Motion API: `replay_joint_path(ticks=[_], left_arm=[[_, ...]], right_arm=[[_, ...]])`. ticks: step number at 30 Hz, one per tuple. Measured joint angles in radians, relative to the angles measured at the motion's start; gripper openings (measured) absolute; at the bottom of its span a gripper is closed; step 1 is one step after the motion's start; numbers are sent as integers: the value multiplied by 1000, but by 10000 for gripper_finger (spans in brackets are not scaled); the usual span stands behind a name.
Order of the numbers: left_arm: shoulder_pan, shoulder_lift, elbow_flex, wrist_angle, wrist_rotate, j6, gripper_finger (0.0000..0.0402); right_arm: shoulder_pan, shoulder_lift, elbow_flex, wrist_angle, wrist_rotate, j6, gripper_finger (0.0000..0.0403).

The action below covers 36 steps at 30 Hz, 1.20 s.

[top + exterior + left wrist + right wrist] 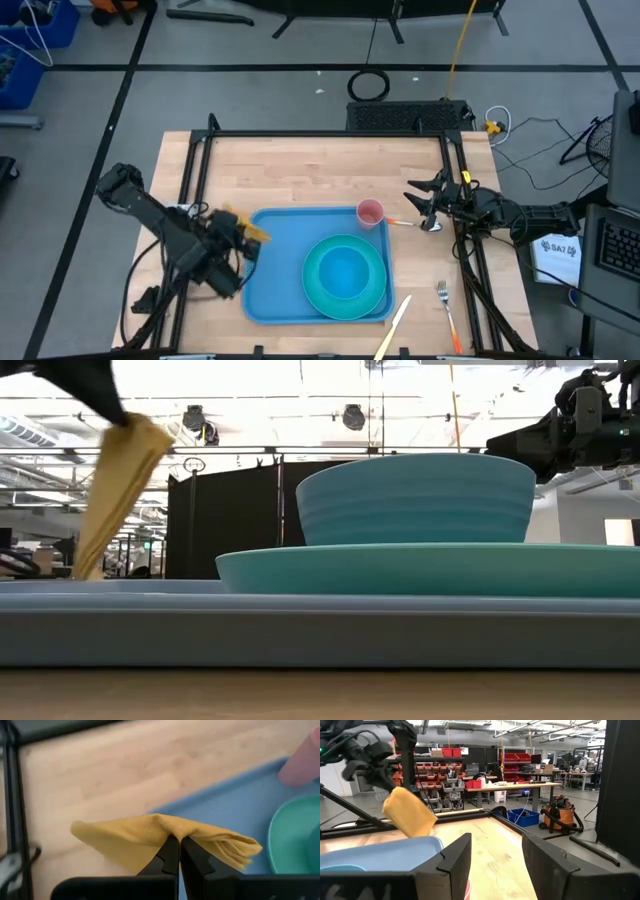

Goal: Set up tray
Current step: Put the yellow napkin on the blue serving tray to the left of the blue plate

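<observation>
The blue tray (280, 290) lies in the middle of the table. On it sit a turquoise plate (375, 300) bearing a turquoise bowl (345, 272), and a pink cup (370, 212) at its far right corner. My left gripper (240, 233) is above the tray's left edge, shut on an orange-yellow napkin (130, 837). In the low view the napkin (115, 490) hangs at the left. My right gripper (420, 203) waits open at the table's right side, holding nothing. My left gripper pinches the napkin at the middle of one folded edge (172, 831) between its two fingers. The fingers slant down from the table's left side. Several folded layers show at one end (235, 850). The napkin hangs slack below the fingers, above the tray's left rim.
A spoon (418, 224) lies just right of the cup, under my right gripper. A fork (447, 308) and a pale knife (395, 328) lie at the near right. Bare wood lies beyond the tray's far edge and to its left. A black frame rims the table.
</observation>
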Motion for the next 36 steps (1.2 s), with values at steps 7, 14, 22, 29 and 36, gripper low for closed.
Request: replay_joint_path(ticks=[7,14,22,29,36], left_arm=[[175,-77,0,259,-119,418,1],[334,-124,0,613,-166,892,1],[345,-43,1,564,-100,843,1],[293,96,-1,543,-7,677,1],[223,221,-1,527,116,517,1]], right_arm=[[0,0,0,-1,0,0,167],[0,0,0,-1,0,0,167],[0,0,0,-1,0,0,167],[0,0,0,-1,0,0,167],[0,0,0,-1,0,0,167]])
